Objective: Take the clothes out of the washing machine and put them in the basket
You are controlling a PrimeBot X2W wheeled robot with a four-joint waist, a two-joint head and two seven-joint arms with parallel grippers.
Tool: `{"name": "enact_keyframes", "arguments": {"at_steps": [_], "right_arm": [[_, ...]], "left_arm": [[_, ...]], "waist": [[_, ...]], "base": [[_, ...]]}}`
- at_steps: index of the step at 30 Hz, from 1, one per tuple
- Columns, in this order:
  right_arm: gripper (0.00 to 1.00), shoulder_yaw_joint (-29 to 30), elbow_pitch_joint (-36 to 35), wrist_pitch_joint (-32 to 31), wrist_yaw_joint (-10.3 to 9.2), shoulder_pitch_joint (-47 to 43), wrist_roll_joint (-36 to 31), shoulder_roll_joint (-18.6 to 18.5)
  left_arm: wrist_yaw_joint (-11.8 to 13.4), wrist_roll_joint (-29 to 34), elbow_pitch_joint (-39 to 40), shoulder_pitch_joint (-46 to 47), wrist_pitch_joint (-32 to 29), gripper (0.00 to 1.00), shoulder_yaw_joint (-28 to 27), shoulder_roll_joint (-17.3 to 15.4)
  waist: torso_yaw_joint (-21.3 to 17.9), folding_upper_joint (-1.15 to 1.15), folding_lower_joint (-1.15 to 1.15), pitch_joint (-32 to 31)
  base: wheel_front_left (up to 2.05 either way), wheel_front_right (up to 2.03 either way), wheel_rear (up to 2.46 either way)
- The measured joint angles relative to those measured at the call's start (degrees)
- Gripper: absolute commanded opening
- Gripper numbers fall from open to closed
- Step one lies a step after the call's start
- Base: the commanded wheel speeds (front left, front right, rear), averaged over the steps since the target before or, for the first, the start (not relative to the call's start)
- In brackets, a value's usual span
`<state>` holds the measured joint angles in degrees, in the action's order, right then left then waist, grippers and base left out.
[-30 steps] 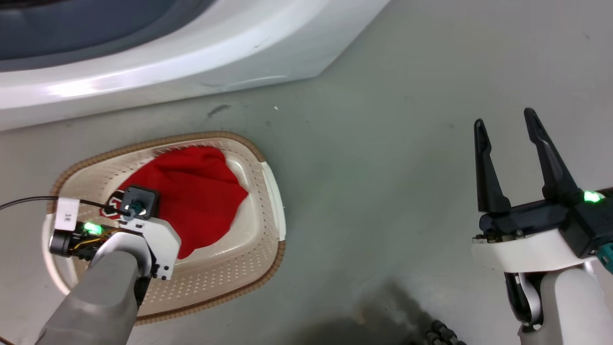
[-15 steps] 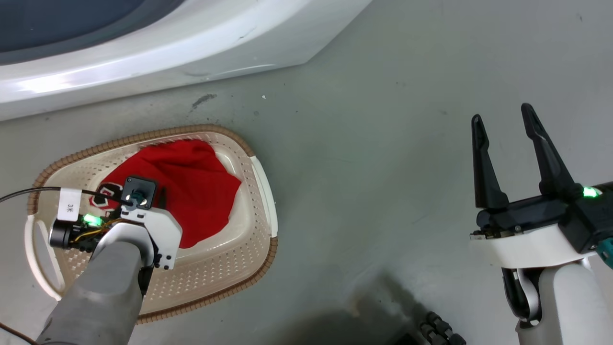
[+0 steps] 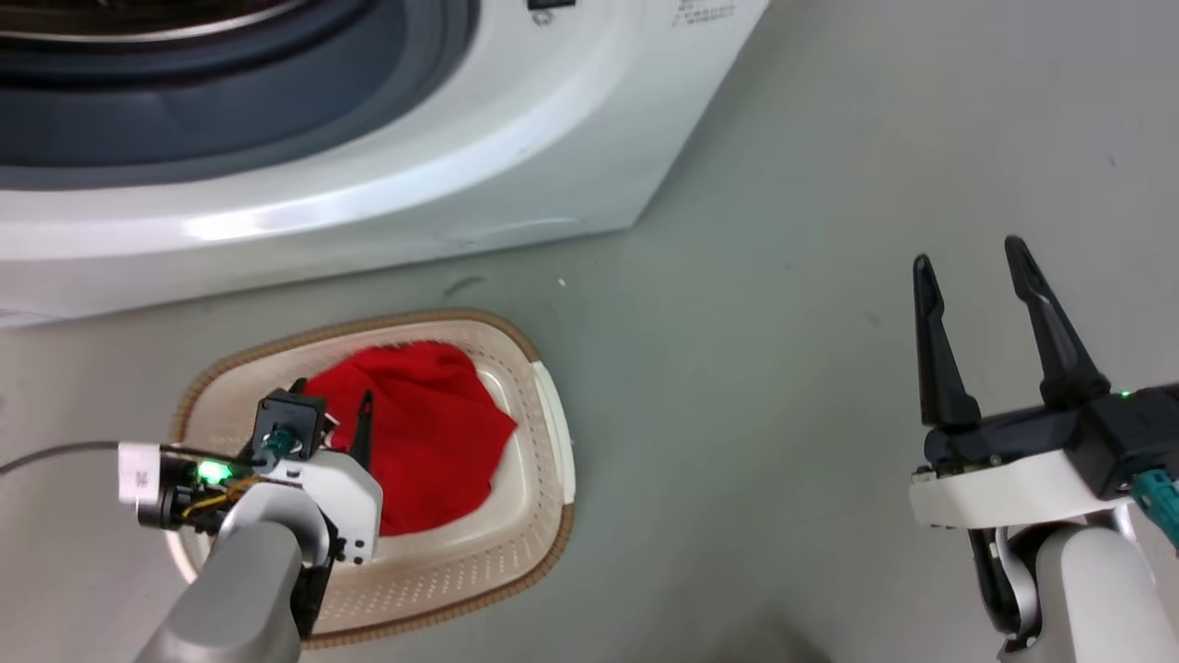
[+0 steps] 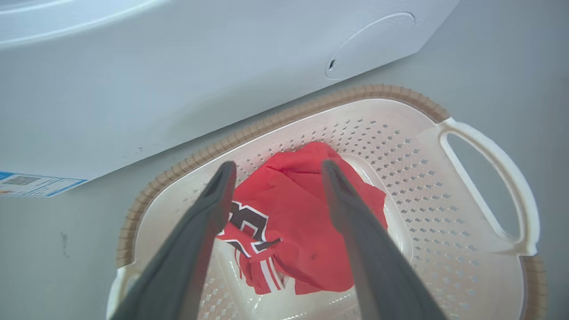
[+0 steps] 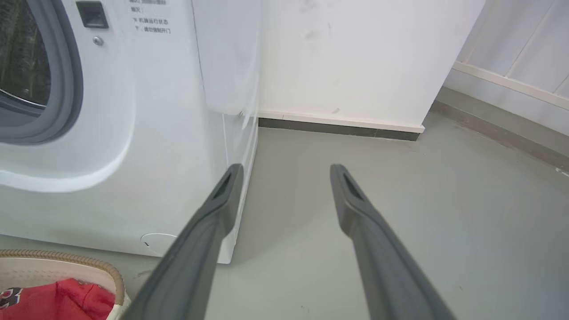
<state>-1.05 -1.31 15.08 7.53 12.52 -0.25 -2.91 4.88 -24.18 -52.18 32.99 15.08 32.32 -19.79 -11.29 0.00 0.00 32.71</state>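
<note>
Head view: the left gripper [image 3: 333, 414] hangs over the basket [image 3: 442, 319] at lower left of frame, its two fingers spread wide and holding nothing. The clothes [image 3: 433, 442], one bright red garment with black-and-white lettering, lie loose on the basket floor directly beneath. At lower right the right gripper [image 3: 967, 258] is likewise wide open and empty, over bare grey floor [image 3: 783, 368].

With the garment lying free, the step in hand appears to be clearing the basket and going to the washing machine [image 3: 387, 212] for more. Whether anything is left in the drum cannot be told, as the porthole [image 3: 230, 92] at top left shows only dark. Done well, the left arm should rise straight up, fingers apart so no fold snags, before swinging toward the opening.

The machine's white front panel stands just beyond the basket's brown rim, leaving little room between, and a thin cable [image 3: 55, 453] trails off the wrist at left. The right wrist view shows a white wall [image 5: 338, 58] beside the machine, well clear of either arm.
</note>
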Motion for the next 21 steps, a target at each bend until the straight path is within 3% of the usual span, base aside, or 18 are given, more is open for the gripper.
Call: {"name": "enact_keyframes", "arguments": {"at_steps": [11,21], "right_arm": [[1.00,-0.04,1.46,0.00,0.00,-2.35,-1.55,0.00],[1.00,-0.82,2.11,0.00,0.00,-4.62,-1.33,-0.01]], "left_arm": [[2.68,6.37,22.90,-12.79,-0.01,1.00,-11.29,1.02],[1.81,11.22,35.95,-19.31,-0.01,1.00,-18.23,2.02]], "waist": [[4.39,0.00,-0.01,-10.71],[6.33,0.00,-0.02,-16.58]], "base": [[0.00,0.00,0.00],[0.00,0.00,0.00]]}}
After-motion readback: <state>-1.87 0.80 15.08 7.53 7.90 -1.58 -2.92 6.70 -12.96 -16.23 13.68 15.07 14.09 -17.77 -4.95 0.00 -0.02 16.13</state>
